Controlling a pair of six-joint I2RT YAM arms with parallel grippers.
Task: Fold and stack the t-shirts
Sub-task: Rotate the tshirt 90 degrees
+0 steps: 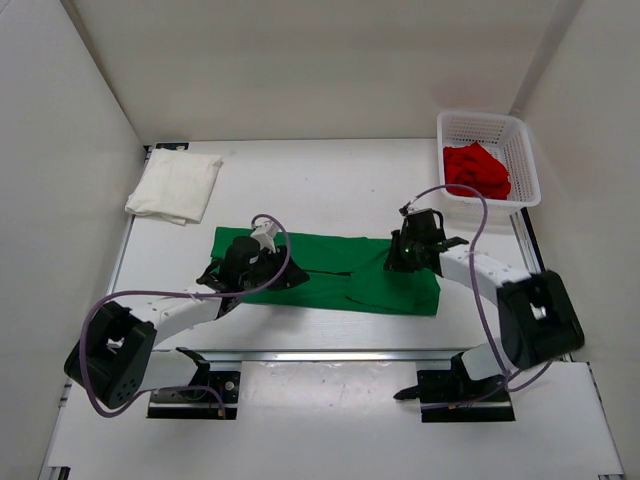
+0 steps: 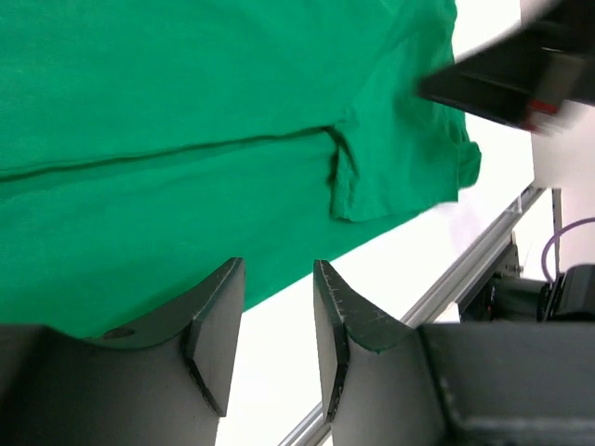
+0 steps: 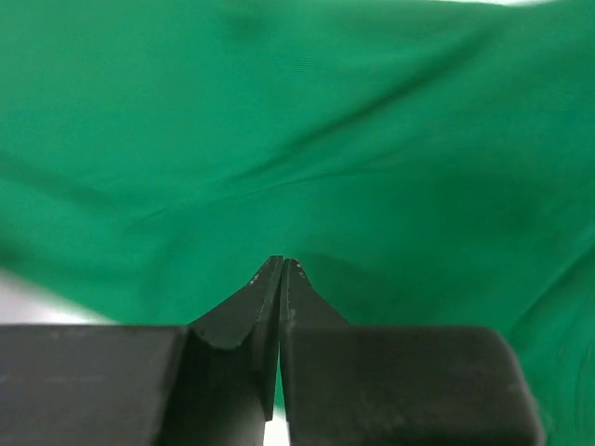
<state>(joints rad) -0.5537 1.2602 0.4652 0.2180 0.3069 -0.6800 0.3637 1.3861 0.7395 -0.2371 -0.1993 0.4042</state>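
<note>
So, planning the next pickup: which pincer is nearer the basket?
Right. The right pincer is over the green t-shirt's right end, toward the basket; the left pincer over its left end.

What we lose
Seen from above, the left end effector [image 1: 287, 276] and right end effector [image 1: 398, 259] cover parts of the green t-shirt [image 1: 340, 250]; whether the right pinches cloth we cannot tell.

A white counter [image 1: 330, 180] fills the floor of a white-walled enclosure. At its far right corner stands a white plastic mesh basket [image 1: 482, 118], rectangular, upright, close beside the right wall [image 1: 590, 120]. A metal rail [image 1: 330, 354] runs along the counter's near edge, with a white board [image 1: 330, 430] in front of it.
</note>
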